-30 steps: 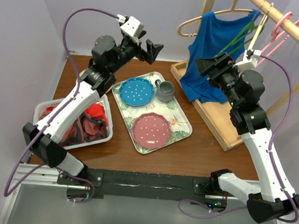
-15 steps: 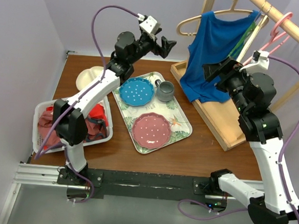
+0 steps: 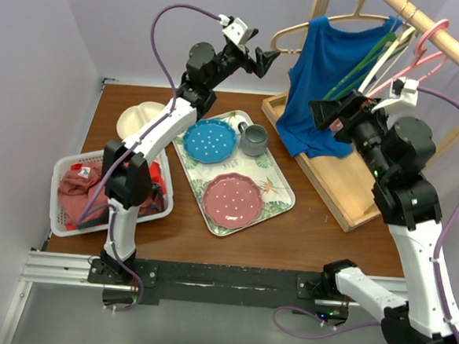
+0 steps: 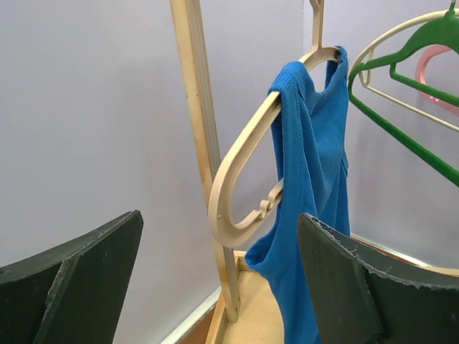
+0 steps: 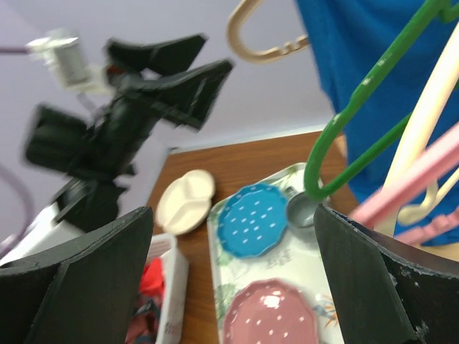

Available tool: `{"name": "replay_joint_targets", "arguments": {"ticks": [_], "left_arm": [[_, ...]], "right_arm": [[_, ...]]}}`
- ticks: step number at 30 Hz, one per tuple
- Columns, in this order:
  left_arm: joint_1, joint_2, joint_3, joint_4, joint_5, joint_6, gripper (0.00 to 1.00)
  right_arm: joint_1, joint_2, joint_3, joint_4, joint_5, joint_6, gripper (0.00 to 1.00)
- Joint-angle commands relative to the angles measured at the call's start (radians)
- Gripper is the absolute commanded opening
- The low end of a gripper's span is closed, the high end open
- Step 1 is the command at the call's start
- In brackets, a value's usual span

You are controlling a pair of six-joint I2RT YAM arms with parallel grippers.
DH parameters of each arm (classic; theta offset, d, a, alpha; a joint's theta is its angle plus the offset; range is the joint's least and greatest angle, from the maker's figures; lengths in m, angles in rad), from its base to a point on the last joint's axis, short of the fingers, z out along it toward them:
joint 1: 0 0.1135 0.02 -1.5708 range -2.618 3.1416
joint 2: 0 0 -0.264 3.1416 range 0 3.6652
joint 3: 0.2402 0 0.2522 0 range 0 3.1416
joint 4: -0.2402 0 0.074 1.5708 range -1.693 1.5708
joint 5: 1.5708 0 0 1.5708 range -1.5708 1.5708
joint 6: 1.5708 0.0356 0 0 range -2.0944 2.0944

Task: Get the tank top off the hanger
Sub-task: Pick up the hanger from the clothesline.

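Over the last second the left arm has been swinging across and slightly down from the basket side, and the left end effector (image 3: 265, 62) is now hovering, jaws spread and holding nothing, just short of the beige hanger (image 3: 288, 37). The right end effector (image 3: 329, 114) has been opening wider and is sitting empty by the lower right of the blue tank top (image 3: 325, 72); whether it is brushing the cloth is hard to tell from above. The tank top is still hanging on the hanger, both straps on, so the removal itself is not yet starting.

Room is looking tight. The rack's post (image 4: 196, 107) is standing just behind the hanger's curved end, and the green hanger (image 4: 401, 129) is crowding the far shoulder. Below, the tray (image 3: 279, 193) and mug (image 3: 253, 139) are occupying the tabletop (image 3: 304, 224), leaving open air mainly toward the left.
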Motion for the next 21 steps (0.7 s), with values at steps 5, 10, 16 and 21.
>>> {"name": "replay_joint_targets", "arguments": {"ticks": [5, 10, 16, 21], "left_arm": [[0.024, 0.186, 0.25, 0.116, 0.113, -0.056, 0.87], [0.022, 0.226, 0.289, 0.163, 0.183, -0.157, 0.68], [0.01, 0.197, 0.243, 0.202, 0.237, -0.209, 0.49], [-0.013, 0.154, 0.18, 0.219, 0.245, -0.212, 0.39]], "right_arm": [[0.003, -0.13, -0.057, 0.061, -0.214, 0.08, 0.99], [0.003, -0.13, -0.031, 0.042, -0.22, 0.073, 0.99], [0.001, -0.153, -0.054, 0.076, -0.205, 0.08, 0.99], [0.003, -0.169, -0.068, 0.093, -0.192, 0.082, 0.99]]}}
